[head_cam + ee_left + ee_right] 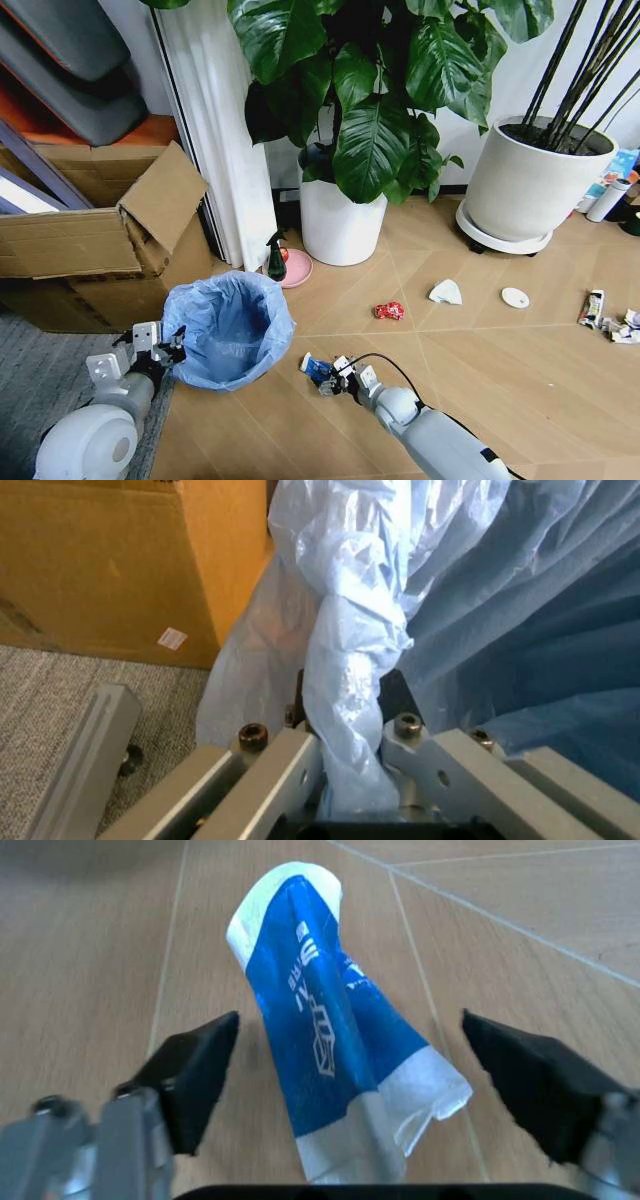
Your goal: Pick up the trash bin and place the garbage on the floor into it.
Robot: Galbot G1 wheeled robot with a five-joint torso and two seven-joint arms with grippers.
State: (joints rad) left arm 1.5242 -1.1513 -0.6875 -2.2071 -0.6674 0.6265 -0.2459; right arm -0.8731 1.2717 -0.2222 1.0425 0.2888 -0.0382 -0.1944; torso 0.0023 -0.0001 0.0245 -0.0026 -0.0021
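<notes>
Garbage is spread on the floor [480,350]; a blue-white wrapper [330,1035] lies between the open pads [200,1072] of the right gripper [335,377]. It seems light and soft; its middle should be pinched. The trash bin [228,330] rim is clenched by the left gripper [350,742].

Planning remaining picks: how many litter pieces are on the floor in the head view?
6: a blue-white wrapper inside the open right claw; red wrapper; white tissue; white disc; printed carton; crumpled paper at the right edge. More may lie beyond the frame.
</notes>
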